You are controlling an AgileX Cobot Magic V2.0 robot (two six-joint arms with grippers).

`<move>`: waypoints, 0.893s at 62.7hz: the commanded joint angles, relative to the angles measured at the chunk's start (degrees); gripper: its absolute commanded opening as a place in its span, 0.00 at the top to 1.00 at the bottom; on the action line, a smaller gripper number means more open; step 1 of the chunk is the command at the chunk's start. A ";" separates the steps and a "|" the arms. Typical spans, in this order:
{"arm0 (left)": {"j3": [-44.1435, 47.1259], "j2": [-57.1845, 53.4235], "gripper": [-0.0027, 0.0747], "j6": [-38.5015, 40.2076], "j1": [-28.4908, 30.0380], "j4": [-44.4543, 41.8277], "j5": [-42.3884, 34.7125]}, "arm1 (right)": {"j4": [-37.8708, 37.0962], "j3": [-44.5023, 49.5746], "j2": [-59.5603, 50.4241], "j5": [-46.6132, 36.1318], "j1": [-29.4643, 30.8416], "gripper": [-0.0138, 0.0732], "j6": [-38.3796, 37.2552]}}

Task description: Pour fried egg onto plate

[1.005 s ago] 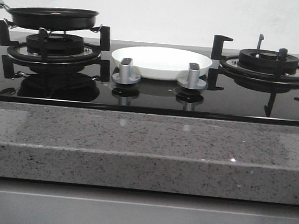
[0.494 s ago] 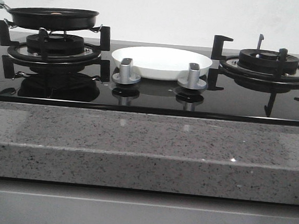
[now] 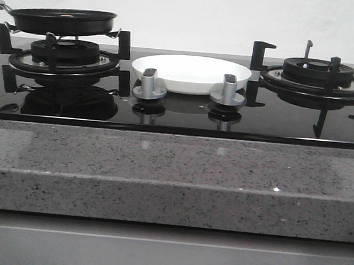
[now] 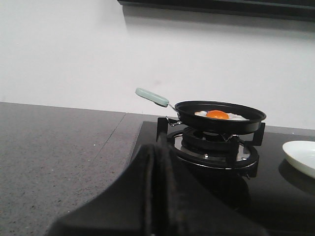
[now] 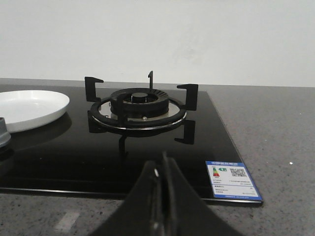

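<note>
The fried egg, white with an orange yolk, lies in a black frying pan on the left burner; from the front only the pan and a sliver of egg show. The pan's pale green handle points away from the stove. The white plate rests on the glass between the burners and appears at the edge of both wrist views. My left gripper is shut and empty, short of the left burner. My right gripper is shut and empty, near the cooktop's front edge.
Two silver knobs stand in front of the plate. The right burner has black pan supports with upright prongs. A blue energy label sticks to the glass corner. Grey speckled stone counter surrounds the cooktop.
</note>
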State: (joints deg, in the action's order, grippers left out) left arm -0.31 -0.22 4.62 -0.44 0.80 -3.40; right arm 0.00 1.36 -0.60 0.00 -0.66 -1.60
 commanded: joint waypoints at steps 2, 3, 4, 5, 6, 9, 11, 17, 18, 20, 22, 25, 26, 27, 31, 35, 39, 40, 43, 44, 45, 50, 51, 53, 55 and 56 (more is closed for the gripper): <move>-6.05 -0.14 0.99 0.60 -0.03 -0.09 1.30 | -0.38 -5.28 -0.94 1.03 0.09 0.98 0.05; -7.16 0.16 0.99 0.60 -0.03 -0.32 2.68 | 0.00 -6.23 -0.86 2.42 0.09 0.97 0.05; -8.31 0.56 0.99 0.60 -0.03 -0.80 4.07 | 0.00 -7.77 -0.73 4.55 0.09 0.97 0.05; -9.49 1.36 0.99 0.60 -0.03 -0.80 5.52 | 0.33 -8.85 -0.53 5.95 0.09 0.97 0.05; -10.70 2.00 0.99 0.60 -0.03 -1.34 7.59 | 0.33 -9.99 -0.30 7.35 0.09 0.97 0.05; -14.89 4.95 0.99 0.60 -0.03 -2.33 12.05 | 0.33 -14.12 1.23 11.92 0.09 0.97 0.05; -17.71 6.98 0.99 0.60 -0.03 -2.89 14.10 | 0.33 -16.46 2.85 14.09 0.09 0.97 0.05; -24.39 16.54 0.99 0.60 -0.03 -3.49 17.64 | 0.33 -23.79 10.01 18.98 0.09 0.96 0.05; -25.06 17.87 0.99 0.60 -0.03 -3.61 17.64 | 0.33 -24.57 11.13 19.26 0.09 0.96 0.05; -26.22 21.26 0.99 0.60 -0.03 -3.61 17.64 | 0.33 -26.40 13.39 19.90 0.09 0.96 0.05; -27.28 23.78 0.99 0.60 -0.03 -3.77 17.64 | 0.33 -27.69 15.61 20.41 0.09 0.96 0.05; -29.08 27.64 0.99 0.60 -0.03 -3.93 17.90 | 0.33 -29.54 19.67 20.94 0.09 0.96 0.05; -29.43 28.58 0.99 0.60 -0.03 -3.93 17.92 | 0.33 -29.98 20.56 21.11 0.09 0.96 0.05; -29.74 29.43 0.99 0.60 -0.03 -3.93 18.01 | 0.33 -30.39 21.37 21.18 0.09 0.96 0.05; -30.40 32.25 0.99 0.60 -0.03 -3.93 18.06 | 0.33 -31.75 24.24 21.18 0.09 0.96 0.05; -30.49 33.00 0.99 0.60 -0.03 -3.77 17.27 | 0.33 -32.02 25.69 21.03 0.09 0.94 0.05; -30.49 33.12 0.96 0.60 -0.03 -3.59 16.99 | 0.33 -31.97 25.84 20.83 0.09 0.86 0.05; -30.49 33.12 0.94 0.60 -0.03 -3.59 16.82 | 0.40 -31.97 25.84 20.77 0.09 0.83 0.05; -30.49 33.12 0.86 0.60 -0.03 -3.59 16.35 | 0.41 -31.91 25.84 20.55 0.09 0.70 0.05; -30.49 33.12 0.83 0.60 -0.03 -3.59 16.20 | 0.41 -31.91 25.84 20.51 0.09 0.65 0.05; -30.49 33.12 0.80 0.60 -0.03 -3.59 15.81 | 0.41 -31.91 25.84 20.45 0.09 0.58 0.05; -30.49 33.12 0.55 0.60 -0.03 -3.59 15.01 | 0.41 -31.79 25.84 20.11 0.09 0.34 0.05; -30.49 33.12 0.47 0.60 -0.03 -3.59 15.01 | 0.41 -31.79 25.84 20.11 0.09 0.30 0.05; -30.49 33.12 0.34 0.60 -0.03 -3.59 15.01 | 0.41 -31.65 25.84 20.11 0.09 0.23 0.05; -30.38 33.12 0.26 0.60 -0.03 -3.59 15.01 | 0.41 -31.59 25.84 20.38 0.09 0.19 0.05; -30.38 33.12 0.21 0.60 -0.03 -3.59 15.01 | 0.41 -31.59 25.84 20.55 0.09 0.17 0.05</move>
State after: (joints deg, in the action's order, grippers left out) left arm -28.53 32.59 4.71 -0.44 -2.92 16.64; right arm 0.33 -28.51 24.58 24.92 -0.66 -1.60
